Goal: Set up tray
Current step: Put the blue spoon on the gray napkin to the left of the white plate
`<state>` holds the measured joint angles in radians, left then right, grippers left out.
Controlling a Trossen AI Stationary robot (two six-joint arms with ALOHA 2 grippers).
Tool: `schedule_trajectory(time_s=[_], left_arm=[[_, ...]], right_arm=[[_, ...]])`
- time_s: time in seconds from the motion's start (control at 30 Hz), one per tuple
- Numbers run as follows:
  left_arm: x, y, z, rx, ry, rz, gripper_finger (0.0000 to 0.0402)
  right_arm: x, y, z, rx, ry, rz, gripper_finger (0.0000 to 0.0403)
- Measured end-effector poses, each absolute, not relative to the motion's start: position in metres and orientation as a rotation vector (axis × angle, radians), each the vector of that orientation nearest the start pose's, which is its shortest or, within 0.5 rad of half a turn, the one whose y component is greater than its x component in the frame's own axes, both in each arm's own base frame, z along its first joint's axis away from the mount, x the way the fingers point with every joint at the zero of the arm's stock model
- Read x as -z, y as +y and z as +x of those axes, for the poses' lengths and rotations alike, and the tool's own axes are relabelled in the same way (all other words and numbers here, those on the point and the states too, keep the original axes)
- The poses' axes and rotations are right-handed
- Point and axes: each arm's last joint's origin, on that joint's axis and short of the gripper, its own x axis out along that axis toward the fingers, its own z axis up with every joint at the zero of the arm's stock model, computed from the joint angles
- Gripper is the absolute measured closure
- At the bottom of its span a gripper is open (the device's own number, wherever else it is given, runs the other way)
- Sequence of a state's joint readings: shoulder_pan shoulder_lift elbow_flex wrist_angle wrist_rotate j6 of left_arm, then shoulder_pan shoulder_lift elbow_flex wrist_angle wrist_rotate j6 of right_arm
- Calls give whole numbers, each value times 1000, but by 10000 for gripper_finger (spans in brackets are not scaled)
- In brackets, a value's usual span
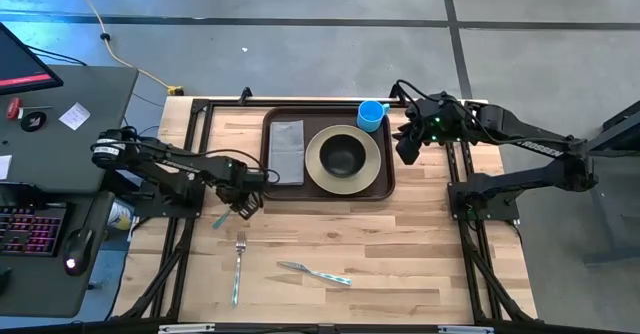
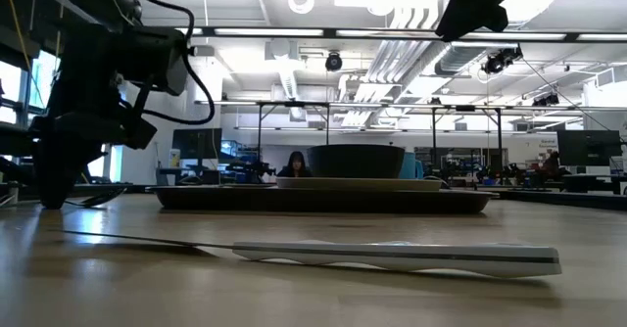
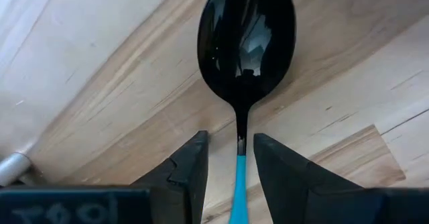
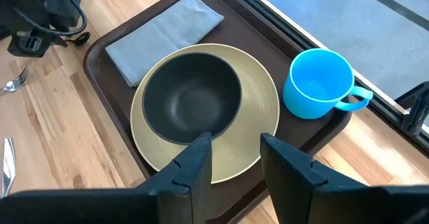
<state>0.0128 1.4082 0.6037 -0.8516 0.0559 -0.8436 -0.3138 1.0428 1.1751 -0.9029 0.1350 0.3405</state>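
Observation:
The dark brown tray (image 1: 272, 124) lies at the table's far middle. It holds a grey napkin (image 1: 287, 152), a beige plate (image 1: 372, 162) with a dark bowl (image 1: 343, 156), and a blue cup (image 1: 371, 114). A spoon (image 3: 247, 43) with a black bowl and a blue handle (image 1: 222, 217) lies on the wood just left of the tray. My left gripper (image 3: 230, 138) is open, with one finger on either side of the handle and a gap showing on both sides. My right gripper (image 4: 236, 160) is open above the tray's right part, beside the cup (image 4: 318, 83).
A fork (image 1: 238, 264) and a knife (image 1: 315, 272) lie on the near part of the table; the knife (image 2: 392, 256) fills the low view's foreground. A desk with a keyboard stands left of the table. A person (image 2: 294, 163) sits far behind.

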Motion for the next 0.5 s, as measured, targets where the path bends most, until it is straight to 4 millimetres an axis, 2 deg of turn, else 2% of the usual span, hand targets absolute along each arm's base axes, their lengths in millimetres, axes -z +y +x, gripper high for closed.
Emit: schedule_trajectory(time_s=[0.13, 0.33, 0.5], left_arm=[[-133, 1, 182, -692, 1558, -727, 276], [-133, 0, 182, -714, 1555, -778, 370], [-135, 0, 182, -759, 1559, -824, 371]], right_arm=[[-356, -63, 181, 554, 695, 387, 284], [-355, -62, 180, 556, 705, 387, 284], [-353, -61, 178, 549, 742, 389, 284]])
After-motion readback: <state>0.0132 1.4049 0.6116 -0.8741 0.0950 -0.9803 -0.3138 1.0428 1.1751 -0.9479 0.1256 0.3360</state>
